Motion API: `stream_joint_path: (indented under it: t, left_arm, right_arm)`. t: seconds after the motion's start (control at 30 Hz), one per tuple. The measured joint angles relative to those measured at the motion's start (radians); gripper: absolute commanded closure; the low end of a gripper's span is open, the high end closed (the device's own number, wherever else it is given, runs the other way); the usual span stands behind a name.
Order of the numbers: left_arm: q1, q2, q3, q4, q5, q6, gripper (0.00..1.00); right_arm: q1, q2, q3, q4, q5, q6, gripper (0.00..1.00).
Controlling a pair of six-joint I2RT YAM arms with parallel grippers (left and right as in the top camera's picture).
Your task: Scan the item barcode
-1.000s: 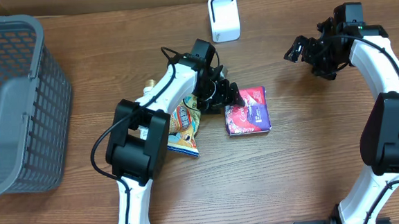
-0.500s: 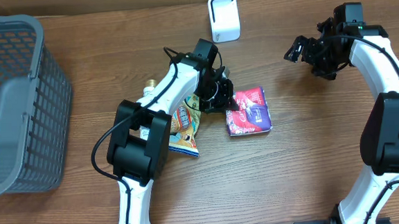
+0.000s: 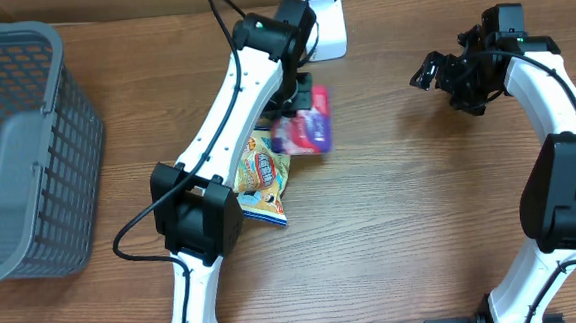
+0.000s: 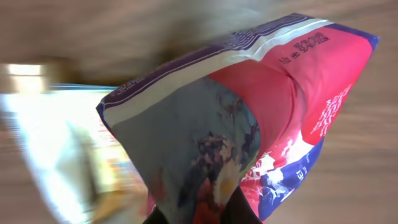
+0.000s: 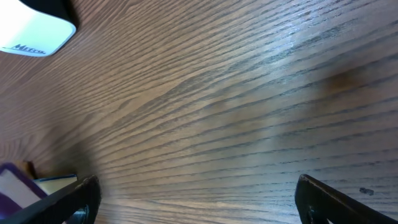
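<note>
Now | left pincer (image 3: 300, 109) clamps blurred packet (image 3: 307, 132) | scanner (image 3: 331, 27) partly hidden

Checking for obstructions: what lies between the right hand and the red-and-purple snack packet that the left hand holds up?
Nothing. In the overhead view, only bare wooden table separates the open right hand from the snack packet.

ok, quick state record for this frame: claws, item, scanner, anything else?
left claw: shut on red and purple packet, lifted
red and purple packet: near white scanner, blurred
white scanner: upright, far edge of table
right claw: open, empty, at right
orange snack packet: flat on table, under left arm
grey basket: far left
</note>
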Motion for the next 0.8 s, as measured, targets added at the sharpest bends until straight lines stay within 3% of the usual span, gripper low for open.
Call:
stream_joint_path:
  t: [0.2,0.37,0.8]
  left_arm:
    - [0.000,0.000,0.003,-0.117,-0.388,-0.066,0.96]
    - [0.000,0.000,0.003,-0.126,-0.593,-0.098,0.96]
    - [-0.012,0.000,-0.050,-0.157,-0.679,-0.121,0.96]
  right_arm:
    - [0.000,0.000,0.000,0.000,0.000,0.000,0.00]
    - [0.000,0.000,0.000,0.000,0.000,0.000,0.00]
    - [0.000,0.000,0.000,0.000,0.000,0.000,0.00]
